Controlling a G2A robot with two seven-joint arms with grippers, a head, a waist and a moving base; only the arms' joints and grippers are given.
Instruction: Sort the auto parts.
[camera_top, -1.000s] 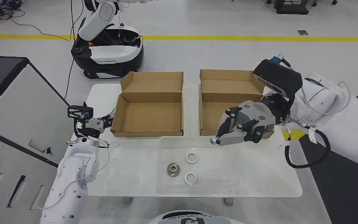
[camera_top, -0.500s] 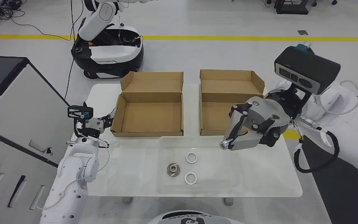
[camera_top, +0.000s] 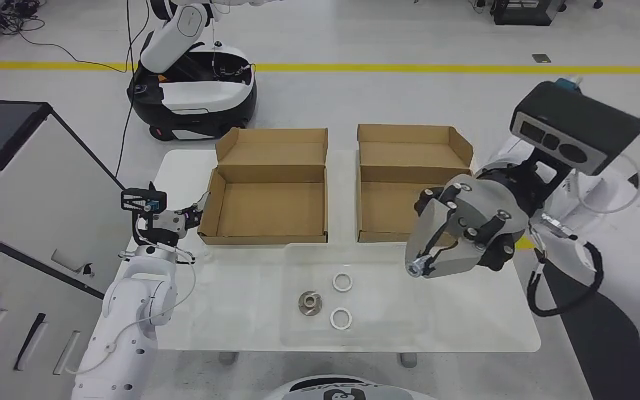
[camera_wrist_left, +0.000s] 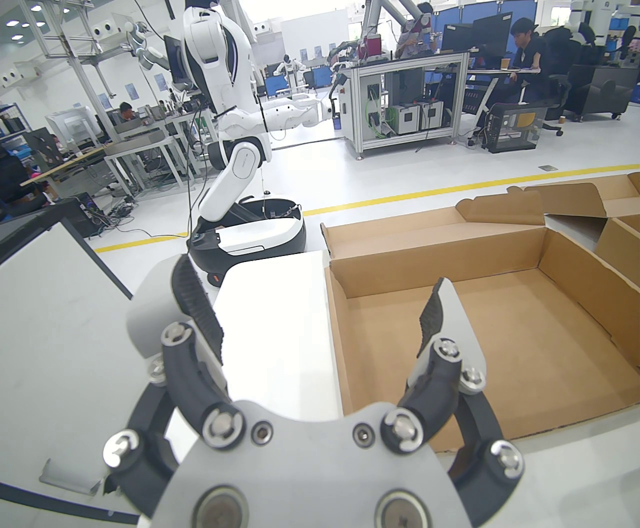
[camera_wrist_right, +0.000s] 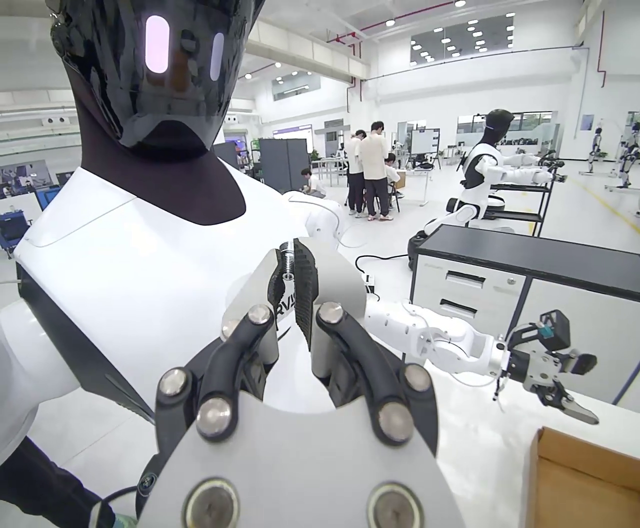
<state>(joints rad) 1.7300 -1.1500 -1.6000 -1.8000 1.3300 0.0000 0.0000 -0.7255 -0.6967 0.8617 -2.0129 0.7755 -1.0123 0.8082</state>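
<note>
My right gripper (camera_top: 415, 268) hangs above the table just in front of the right cardboard box (camera_top: 385, 200). It is shut on a small threaded metal part (camera_wrist_right: 285, 256), pinched at the tips of my right gripper (camera_wrist_right: 292, 252). Two white rings (camera_top: 342, 282) (camera_top: 341, 320) and a grey metal hub (camera_top: 311, 301) lie on the table in front of the boxes. My left gripper (camera_wrist_left: 310, 280) is open with nothing in it, at the left wall of the left cardboard box (camera_wrist_left: 500, 340), and its place in the top view is (camera_top: 197, 212).
Both boxes (camera_top: 268, 210) stand open side by side at the back of the white table (camera_top: 250, 300), flaps up, with bare floors. A dark-topped cabinet (camera_top: 30, 150) stands left of the table. Another robot's base (camera_top: 195, 95) sits behind it.
My right gripper has swung away from the right box's front edge, to the right and toward the table's front, turning as it went, with the small part still in it. The left arm has not moved.
</note>
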